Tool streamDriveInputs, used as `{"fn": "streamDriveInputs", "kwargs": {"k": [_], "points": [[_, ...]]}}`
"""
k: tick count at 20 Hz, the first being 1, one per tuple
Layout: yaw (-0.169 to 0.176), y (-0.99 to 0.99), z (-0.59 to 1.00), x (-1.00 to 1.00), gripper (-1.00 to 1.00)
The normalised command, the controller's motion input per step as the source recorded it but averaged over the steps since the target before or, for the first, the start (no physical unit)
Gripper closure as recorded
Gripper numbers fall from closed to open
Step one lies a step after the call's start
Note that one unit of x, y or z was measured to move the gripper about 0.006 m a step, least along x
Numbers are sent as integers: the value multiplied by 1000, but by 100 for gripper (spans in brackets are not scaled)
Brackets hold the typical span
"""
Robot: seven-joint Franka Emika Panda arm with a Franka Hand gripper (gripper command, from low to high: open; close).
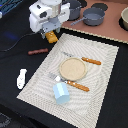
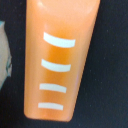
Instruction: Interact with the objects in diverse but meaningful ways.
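My gripper [image 1: 50,32] hangs at the far left corner of the placemat, right over the ridged orange-yellow block [image 1: 52,37]. The block fills the wrist view [image 2: 60,60], orange with several white curved ridges, on a dark surface. No fingers show there, but they are open, not closed on the block. The thin dark-brown stick [image 1: 38,51] lies on the black table toward the exterior view's left of the mat. The white bone-shaped piece [image 1: 21,78] lies nearer on the same side. The light blue faceted cup [image 1: 62,93] stands on the mat's near part.
A tan plate [image 1: 73,68] sits mid-placemat [image 1: 100,95], with an orange-handled knife [image 1: 91,61] and fork [image 1: 76,85] beside it. Grey pots [image 1: 93,17] stand on a brown board at the back, and a bowl [image 1: 124,19] is at the far right edge.
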Motion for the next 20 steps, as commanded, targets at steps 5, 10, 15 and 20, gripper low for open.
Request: {"fn": "streamDriveInputs", "kwargs": {"k": [5, 10, 15, 20], "points": [[-4, 209, -338, -375, -100], [-1, 187, -340, -354, 100], [-1, 147, -224, -307, 100], [-3, 115, -31, -280, 100]]}}
